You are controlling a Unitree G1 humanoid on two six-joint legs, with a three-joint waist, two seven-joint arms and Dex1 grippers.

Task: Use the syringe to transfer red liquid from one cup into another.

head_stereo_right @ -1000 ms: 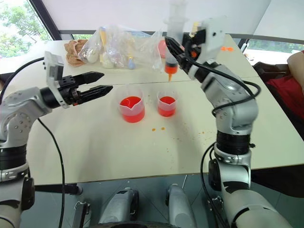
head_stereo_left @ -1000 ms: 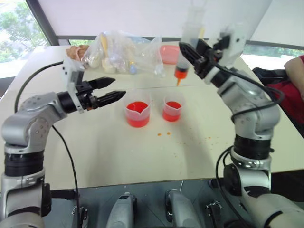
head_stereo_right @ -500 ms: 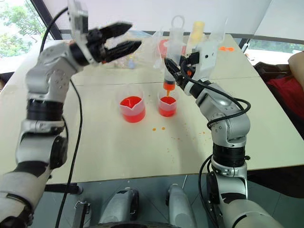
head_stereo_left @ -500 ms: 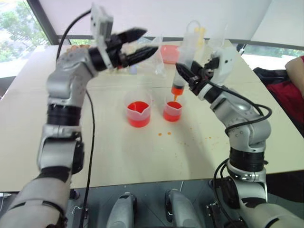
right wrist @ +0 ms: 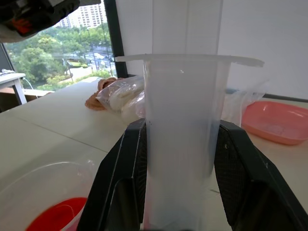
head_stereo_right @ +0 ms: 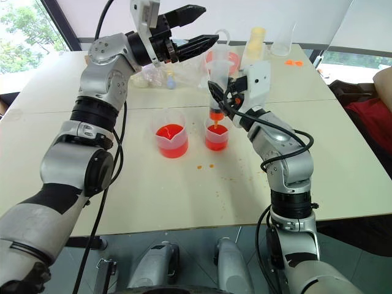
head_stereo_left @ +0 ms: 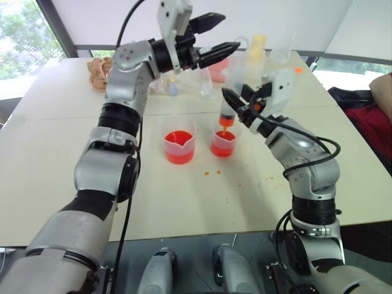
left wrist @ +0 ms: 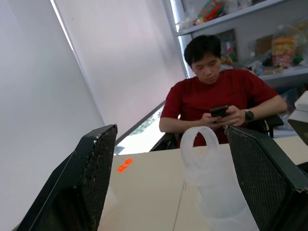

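My right gripper [head_stereo_left: 236,104] is shut on the syringe [head_stereo_right: 217,76] and holds it upright. The syringe's orange tip [head_stereo_left: 225,122] hangs just above the smaller cup [head_stereo_left: 223,143], which has red liquid [head_stereo_left: 222,149] in its bottom. The larger cup [head_stereo_left: 178,146], with a pour spout, stands to its left and holds more red liquid. My left gripper [head_stereo_right: 208,24] is open, raised high and pointing right, level with the syringe's plunger ring [left wrist: 198,142]. In the left wrist view the ring stands between its fingers [left wrist: 94,168], untouched.
Orange drops [head_stereo_left: 211,173] dot the table in front of the cups. A plastic bag of items [head_stereo_left: 184,82], a pink tray [head_stereo_right: 228,60], a yellow-topped bottle [head_stereo_left: 257,46] and a clear cup [head_stereo_right: 283,40] stand at the back. A person in red [left wrist: 216,96] sits beyond the far right edge.
My left arm has swung up and to the right, from beside the larger cup to the top of the syringe. My right gripper has lowered the syringe over the smaller cup.
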